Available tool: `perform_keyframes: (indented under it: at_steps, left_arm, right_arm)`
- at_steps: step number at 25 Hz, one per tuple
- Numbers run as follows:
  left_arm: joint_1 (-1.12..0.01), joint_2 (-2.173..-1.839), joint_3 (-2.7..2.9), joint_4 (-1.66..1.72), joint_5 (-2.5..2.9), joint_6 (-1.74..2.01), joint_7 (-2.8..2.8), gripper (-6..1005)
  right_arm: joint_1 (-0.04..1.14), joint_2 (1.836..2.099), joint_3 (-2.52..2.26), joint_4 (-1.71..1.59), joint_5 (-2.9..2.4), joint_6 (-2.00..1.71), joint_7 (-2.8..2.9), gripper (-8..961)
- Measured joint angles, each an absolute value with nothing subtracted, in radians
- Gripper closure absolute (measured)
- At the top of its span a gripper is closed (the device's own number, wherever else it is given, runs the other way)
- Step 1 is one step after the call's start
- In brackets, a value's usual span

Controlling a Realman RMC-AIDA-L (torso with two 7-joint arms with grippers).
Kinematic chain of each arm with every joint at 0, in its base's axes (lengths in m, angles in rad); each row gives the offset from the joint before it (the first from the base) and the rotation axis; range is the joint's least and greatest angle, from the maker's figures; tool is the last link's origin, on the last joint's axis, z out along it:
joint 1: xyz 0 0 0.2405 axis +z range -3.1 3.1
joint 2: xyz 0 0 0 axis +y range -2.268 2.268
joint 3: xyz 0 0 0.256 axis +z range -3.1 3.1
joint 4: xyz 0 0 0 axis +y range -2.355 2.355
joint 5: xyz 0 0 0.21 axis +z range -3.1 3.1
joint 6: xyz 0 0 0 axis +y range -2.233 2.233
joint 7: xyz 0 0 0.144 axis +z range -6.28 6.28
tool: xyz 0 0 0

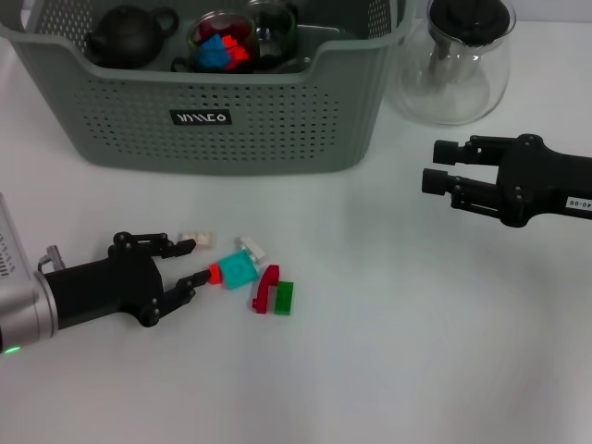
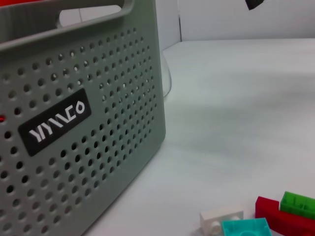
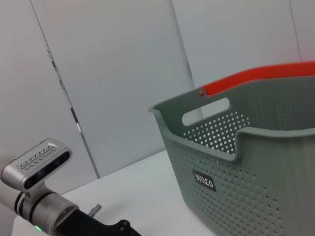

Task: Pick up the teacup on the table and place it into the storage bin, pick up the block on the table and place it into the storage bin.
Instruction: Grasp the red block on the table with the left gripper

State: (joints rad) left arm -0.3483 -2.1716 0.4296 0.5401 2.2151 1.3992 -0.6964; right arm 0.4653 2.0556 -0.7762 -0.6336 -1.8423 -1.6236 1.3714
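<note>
The grey-green storage bin (image 1: 231,120) stands at the back left, and its perforated wall (image 2: 74,147) and rim (image 3: 256,147) take up about half of both wrist views. Inside it a glass teacup (image 1: 220,39) holds red and blue blocks, beside a second glass cup (image 1: 273,28). Loose blocks lie on the table in front: small white (image 1: 196,239), orange (image 1: 215,274), teal (image 1: 239,268), white (image 1: 252,247), dark red (image 1: 266,287) and green (image 1: 283,296). My left gripper (image 1: 192,261) lies low on the table, open, with its lower fingertip against the orange block. My right gripper (image 1: 439,165) hovers open at the right, holding nothing.
A black teapot (image 1: 129,35) sits in the bin's left end. A glass carafe with a black lid (image 1: 458,60) stands right of the bin. The left wrist view shows the white (image 2: 221,219), teal (image 2: 246,227), dark red (image 2: 275,216) and green (image 2: 298,204) blocks.
</note>
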Motion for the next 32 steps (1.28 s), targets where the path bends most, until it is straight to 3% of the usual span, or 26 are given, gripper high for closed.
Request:
perform_keyframes:
  at_steps: [32]
  left_arm:
    - [-0.367, -2.174, 0.427, 0.459, 2.192, 1.383, -0.700, 590]
  right_arm:
    - [0.464, 2.052, -0.776, -0.634, -1.840, -1.621, 1.371, 447]
